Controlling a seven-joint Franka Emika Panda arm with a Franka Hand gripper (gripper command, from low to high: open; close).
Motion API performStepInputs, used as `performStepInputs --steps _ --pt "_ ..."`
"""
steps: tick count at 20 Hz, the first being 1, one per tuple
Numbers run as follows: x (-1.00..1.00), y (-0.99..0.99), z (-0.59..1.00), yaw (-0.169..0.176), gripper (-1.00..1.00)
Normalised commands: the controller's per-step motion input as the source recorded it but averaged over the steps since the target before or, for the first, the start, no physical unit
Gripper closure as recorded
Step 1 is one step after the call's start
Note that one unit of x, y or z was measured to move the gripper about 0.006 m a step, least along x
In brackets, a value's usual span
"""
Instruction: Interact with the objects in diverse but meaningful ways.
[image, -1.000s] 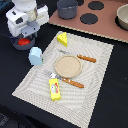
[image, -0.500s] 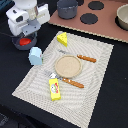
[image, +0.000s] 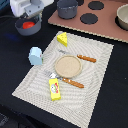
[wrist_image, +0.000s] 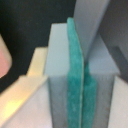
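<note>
Change first: the arm and the pan with the tomato, lifted together. Vs 1 s and 0.5 s ago the arm was higher, gripper now shut, at the exterior view's upper left, holding the pan, and no item on the mat had shifted. The tomato lay in the pan, so that bit of play looked done and the other items were still free for a next step.

Materials & shapes, big to small:
- desk (image: 15, 70): dark, matte, flat
- stove board (image: 107, 22): brown slab w/ black round burners, at the far edge
- mat (image: 95, 75): pale woven cloth, fine stripes, rectangular, set at an angle
- plate (image: 68, 66): round, tan, smooth, shallow rim, mid-mat, bare
- pot (image: 67, 8): dark grey, cylindrical, on the board
- pan (image: 22, 29): grey, small, round, off the mat beside its far corner, held up by the arm
- cup (image: 35, 56): light blue plastic, at the mat's edge on the exterior view's left
- packet (image: 54, 88): yellow, boxy, red mark, on the mat near the plate
- cutlery (image: 87, 58): orange handles, silvery tips, one each side of the plate
- cheese (image: 62, 38): yellow wedge w/ holes, on the mat's far side
- tomato (image: 30, 24): red, glossy, rounded, inside the pan

Tool (wrist_image: 80, 85): wrist view showed teal rubbery pads (wrist_image: 74, 75) pressed together, the pan's grey wall btw them, grey fingers behind
</note>
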Motion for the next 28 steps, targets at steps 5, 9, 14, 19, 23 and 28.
performStepInputs --steps 5,9,14,19,23,28 --pt "0.95 0.20 0.55 0.000 1.00" --pt "0.98 0.16 0.62 0.000 1.00" --pt "1.00 0.13 0.66 0.000 1.00" --pt "1.00 0.12 0.61 0.000 1.00" --pt "0.94 0.05 0.25 0.000 1.00" --pt "0.86 0.01 0.06 0.004 1.00"
